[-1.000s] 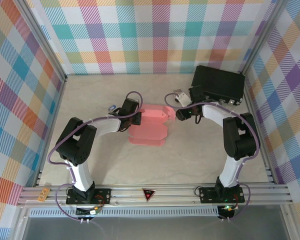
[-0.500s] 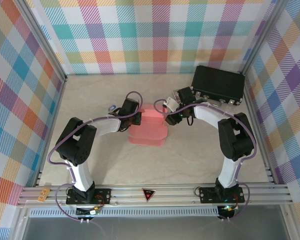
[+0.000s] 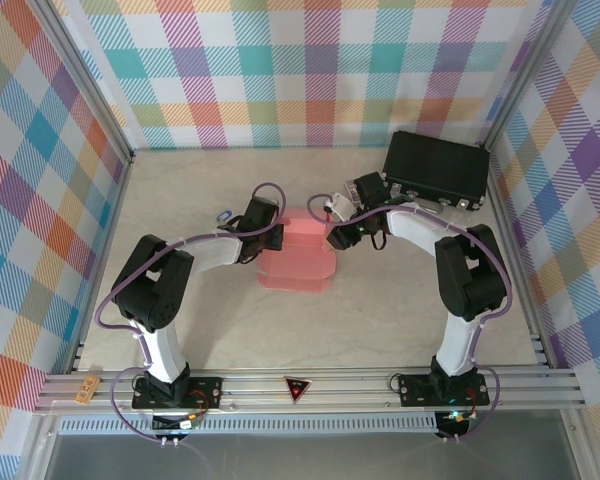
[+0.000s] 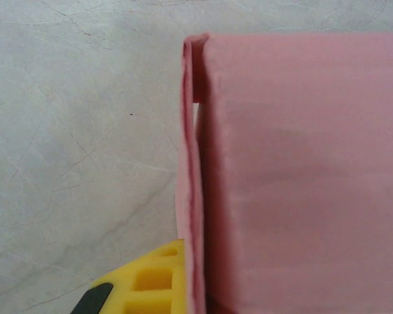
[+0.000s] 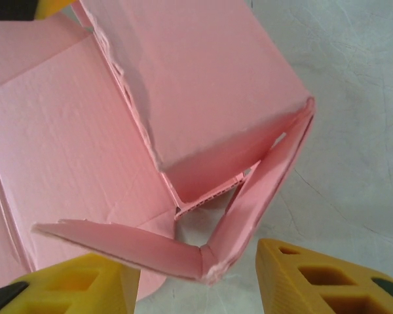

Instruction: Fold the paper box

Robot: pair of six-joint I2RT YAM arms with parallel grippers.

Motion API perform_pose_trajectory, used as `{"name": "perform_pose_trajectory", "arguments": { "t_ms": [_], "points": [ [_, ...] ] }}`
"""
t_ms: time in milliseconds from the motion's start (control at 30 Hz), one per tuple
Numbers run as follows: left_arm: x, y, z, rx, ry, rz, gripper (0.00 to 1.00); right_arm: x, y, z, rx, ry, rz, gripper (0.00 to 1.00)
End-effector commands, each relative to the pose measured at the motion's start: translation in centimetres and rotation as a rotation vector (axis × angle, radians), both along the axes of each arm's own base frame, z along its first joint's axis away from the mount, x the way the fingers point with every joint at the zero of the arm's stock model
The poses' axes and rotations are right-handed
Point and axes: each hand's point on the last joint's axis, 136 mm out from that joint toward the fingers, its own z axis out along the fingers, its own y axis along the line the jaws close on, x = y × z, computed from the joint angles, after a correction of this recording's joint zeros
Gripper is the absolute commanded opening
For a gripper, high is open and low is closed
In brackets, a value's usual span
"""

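Around paper box (image 5: 203, 85) flap (image 5: 255, 196), right hand (image 5: 196, 278)

Paper box (image 3: 298, 255) is plain salmon pink; hard case (image 3: 436, 168) is black. Table (image 3: 380, 300) is pale marbled beige. Walls (image 3: 310, 70) are pastel plaid.

The paper box (image 3: 298, 255) is matt salmon-pink thin card, faintly ribbed, with fuzzy cut edges. The table (image 3: 380, 310) is smooth, pale and marble-veined, with little sheen. The jaws of the right gripper (image 5: 198, 281) are yellow moulded plastic. The far-right case (image 3: 437, 167) is matt black. The near rail (image 3: 380, 385) is brushed metal.
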Motion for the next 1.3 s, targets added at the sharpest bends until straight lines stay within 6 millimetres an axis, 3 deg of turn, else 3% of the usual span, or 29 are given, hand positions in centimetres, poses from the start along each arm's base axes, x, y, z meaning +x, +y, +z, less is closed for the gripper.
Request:
{"name": "perform_pose_trajectory", "arguments": {
  "t_ms": [0,367,800,1267],
  "points": [
    [-1.3,-0.7,-1.2,0.009,0.063,-0.024,0.0,0.3,1.6,0.9,0.073,0.021,-0.004,0.5],
    [-1.4,-0.6,-1.1,0.003,0.069,-0.009,0.0,0.7,3.1,0.6,0.073,0.047,-0.035,0.44],
    [-1.6,-0.8,-1.1,-0.022,0.083,0.01,0.0,2.9,3.7,-0.8,0.006,-0.031,-0.285,0.39],
    [-1.7,-0.9,-1.1,-0.011,0.082,-0.014,0.0,6.0,2.7,-1.8,-0.015,-0.123,-0.526,0.37]
  ]
}}
